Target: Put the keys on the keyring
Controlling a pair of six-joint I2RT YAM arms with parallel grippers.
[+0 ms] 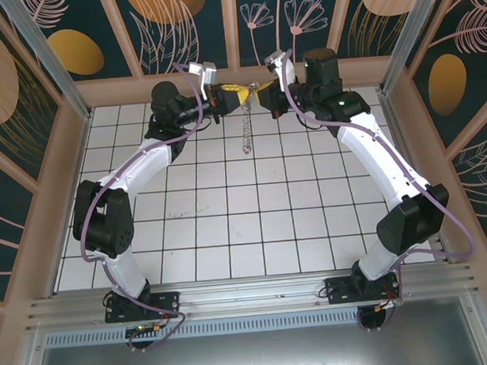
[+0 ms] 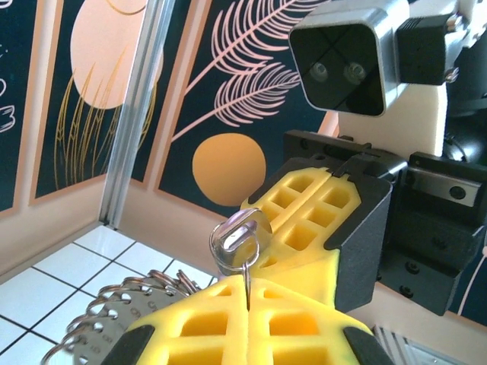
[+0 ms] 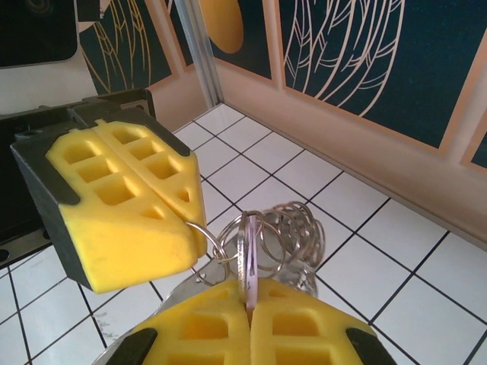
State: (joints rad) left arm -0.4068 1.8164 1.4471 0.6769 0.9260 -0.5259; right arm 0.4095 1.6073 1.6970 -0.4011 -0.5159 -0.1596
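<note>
The left gripper (image 2: 249,298) has its yellow fingers pressed together on a thin wire loop of the keyring (image 3: 292,226). The right gripper (image 3: 249,318) faces it tip to tip, and its fingers are likewise closed, pinching the key (image 3: 246,262), which stands edge-on between them with a pale lilac rim. The key's head sits right at the loop, touching or almost touching it; whether it is threaded through cannot be told. The two sets of fingertips are just beside each other, with hardly any gap between them. From that meeting point the chain (image 1: 244,134) of silvery rings hangs straight down, and its lower end is near or on the tiled table (image 1: 230,225). Just behind both tools runs the ledge of the back wall (image 1: 244,70), so room is tight on that side. Below the tools and back toward the arm bases the white tiles lie open. The side walls (image 1: 68,186) stand well apart from either gripper.
</note>
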